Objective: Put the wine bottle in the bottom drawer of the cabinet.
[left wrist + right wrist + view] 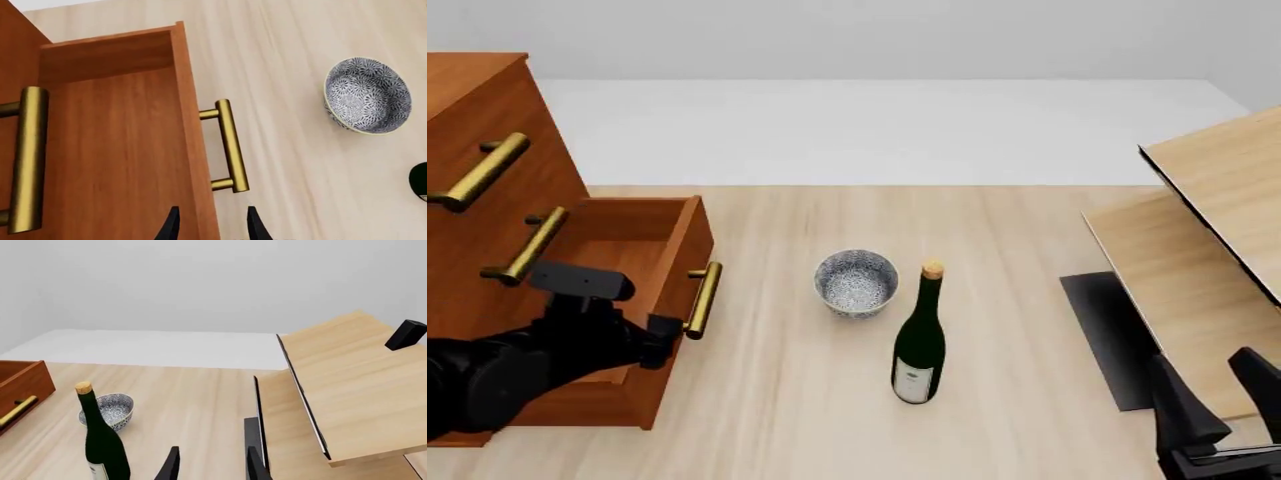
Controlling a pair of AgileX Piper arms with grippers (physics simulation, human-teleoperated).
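standing upright on the surface (827,420), wine bottle (920,338) beside bowl (856,283); bottom drawer (627,240) open; both pincers (212,225) (212,465) parted, empty.

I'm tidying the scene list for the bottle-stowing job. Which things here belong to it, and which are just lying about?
Part of the job:
- slim dark green glass wine bottle, upright on the table
- reddish-brown wooden bottom drawer, pulled open
- tall reddish-brown wooden cabinet

Just lying about:
- squat speckled grey-white bowl, beside the bottle
- pale light-wood furniture with black edges
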